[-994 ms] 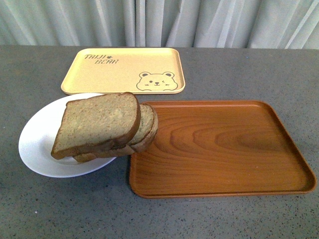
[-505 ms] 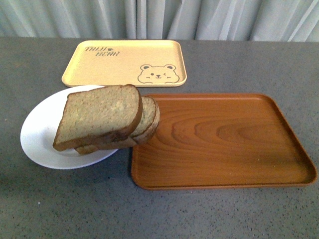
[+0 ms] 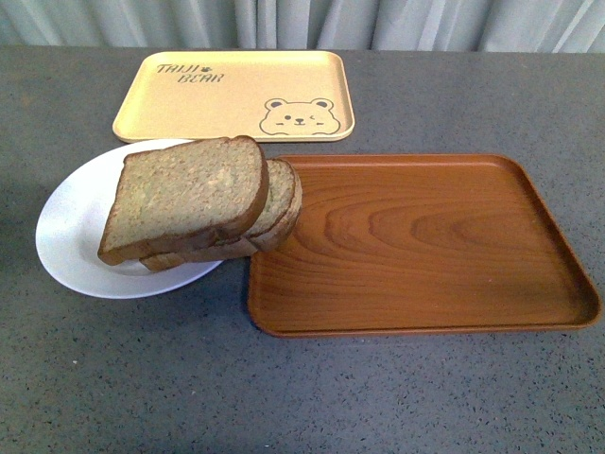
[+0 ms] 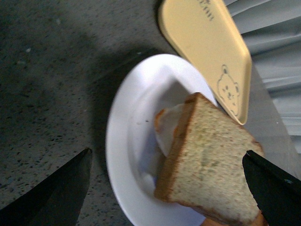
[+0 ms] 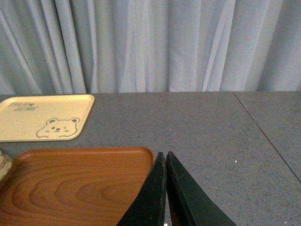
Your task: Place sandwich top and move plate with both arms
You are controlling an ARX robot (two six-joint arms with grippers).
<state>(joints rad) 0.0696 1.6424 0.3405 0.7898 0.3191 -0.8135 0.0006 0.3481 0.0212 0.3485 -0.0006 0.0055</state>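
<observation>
The sandwich top (image 3: 184, 196), a squarish speckled tan slice with a brown crust, lies tilted on a stack of bread on the white plate (image 3: 71, 232) at the left. The stack's right end overhangs the brown wooden tray. In the left wrist view the same slice (image 4: 211, 165) and plate (image 4: 124, 141) show below my left gripper (image 4: 169, 181), which is open and empty, its jaws spread wide on either side of the slice. My right gripper (image 5: 164, 157) is shut and empty, over the gap beside the wooden tray. Neither arm shows in the front view.
The brown wooden tray (image 3: 425, 246) lies right of the plate, also in the right wrist view (image 5: 70, 183). A yellow bear-print tray (image 3: 236, 95) lies behind them, seen also from both wrists (image 4: 207, 52) (image 5: 42, 117). Grey curtains hang behind the table.
The front view has tilted down: the plate, bread and trays have shifted up in the picture. The objects have not moved relative to each other.
</observation>
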